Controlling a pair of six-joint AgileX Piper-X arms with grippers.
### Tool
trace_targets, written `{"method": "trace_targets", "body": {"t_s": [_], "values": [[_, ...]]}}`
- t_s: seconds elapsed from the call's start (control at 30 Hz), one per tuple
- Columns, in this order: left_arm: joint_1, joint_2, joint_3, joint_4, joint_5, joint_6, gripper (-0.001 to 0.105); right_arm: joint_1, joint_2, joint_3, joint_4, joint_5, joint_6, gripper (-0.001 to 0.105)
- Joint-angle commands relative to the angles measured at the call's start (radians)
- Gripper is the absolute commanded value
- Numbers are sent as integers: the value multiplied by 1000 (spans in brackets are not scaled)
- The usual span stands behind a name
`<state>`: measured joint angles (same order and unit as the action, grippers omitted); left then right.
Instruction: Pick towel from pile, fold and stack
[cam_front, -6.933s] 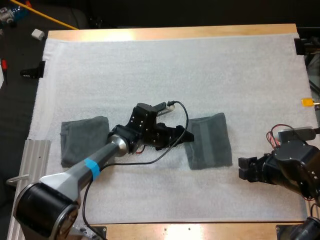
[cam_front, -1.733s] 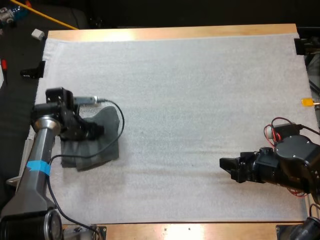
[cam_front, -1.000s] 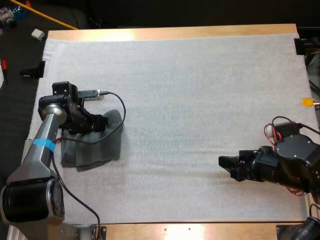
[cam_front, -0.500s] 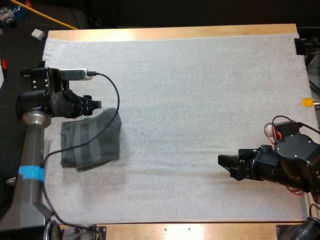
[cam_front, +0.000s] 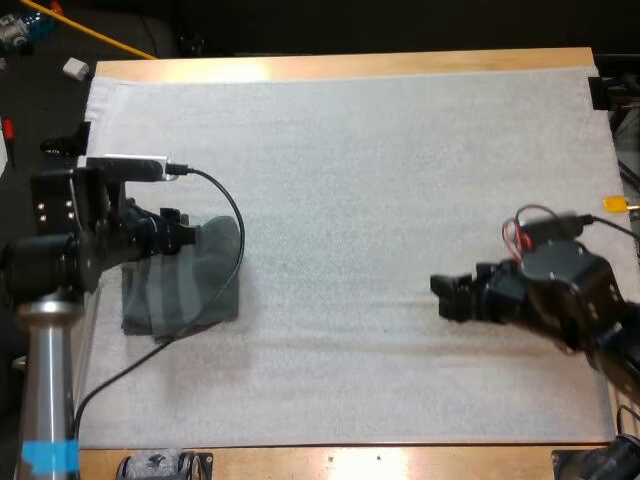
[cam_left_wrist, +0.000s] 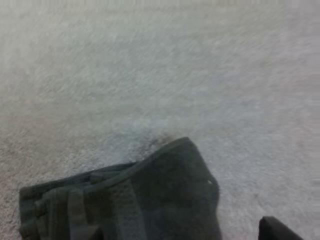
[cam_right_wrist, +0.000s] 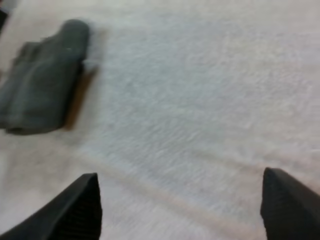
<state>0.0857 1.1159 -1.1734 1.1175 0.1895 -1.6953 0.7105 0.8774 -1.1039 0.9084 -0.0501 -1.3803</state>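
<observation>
The folded towels (cam_front: 185, 285) lie stacked near the left edge of the mat (cam_front: 350, 150), so the left fingers (cam_left_wrist: 275, 231) hover over them spread and empty, likely finished stacking, while the right fingers (cam_right_wrist: 75, 205) wait wide apart, well away.

Left pincer (cam_front: 183, 232) lifted off towel stack (cam_front: 195, 290), right pincer (cam_front: 442, 297) advanced
</observation>
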Motion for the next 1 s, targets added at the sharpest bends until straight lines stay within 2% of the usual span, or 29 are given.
{"method": "trace_targets", "body": {"t_s": [0.0, 0.13, 0.2, 0.67, 0.97], "values": [[-18, -55, -1, 21, 19, -16, 59, -86, 52, 0, -38, 8, -49, 65], [-29, -94, -2, 34, 24, -18, 59, -237, 89, 3, -54, -22, -91, 64], [-23, -88, -4, 33, 19, -12, 59, -201, 84, -3, -48, -14, -80, 64], [-20, -139, 0, 76, 18, -2, 60, -710, 30, -1, 45, -81, -218, 64], [-26, -202, -1, 96, 16, 9, 60, -816, -93, 2, 113, -61, -298, 64]]}}
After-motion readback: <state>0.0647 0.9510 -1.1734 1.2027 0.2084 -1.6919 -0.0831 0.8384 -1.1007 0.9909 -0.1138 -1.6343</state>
